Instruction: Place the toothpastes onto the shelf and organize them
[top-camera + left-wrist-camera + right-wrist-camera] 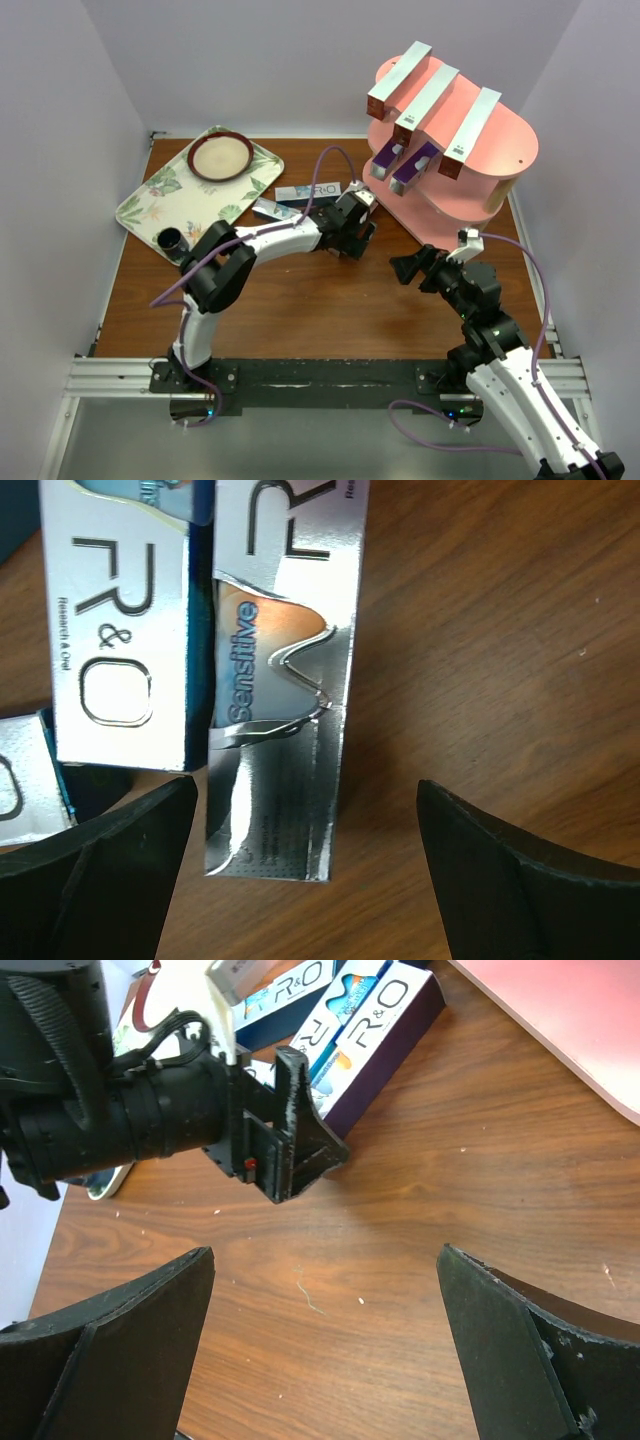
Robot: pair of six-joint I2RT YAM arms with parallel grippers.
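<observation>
The pink shelf (500,150) stands at the back right. Three silver-and-red toothpastes (428,100) lie across its top board and two purple ones (400,165) on the board below. More toothpastes (305,192) lie on the table left of the shelf. My left gripper (355,225) hangs open over them. In the left wrist view a silver "Sensitive" box (285,710) reaches in between the open fingers of my left gripper (305,785), with an R&O box (120,650) beside it. My right gripper (415,270) is open over bare wood (325,1250), facing the left gripper (290,1130) and the boxes (350,1020).
A leaf-patterned tray (160,200) lies at the back left, holding a red-rimmed bowl (221,157) and a small dark cup (171,241). White walls close in the table on three sides. The shelf's bottom board (560,1020) lies close ahead of my right gripper.
</observation>
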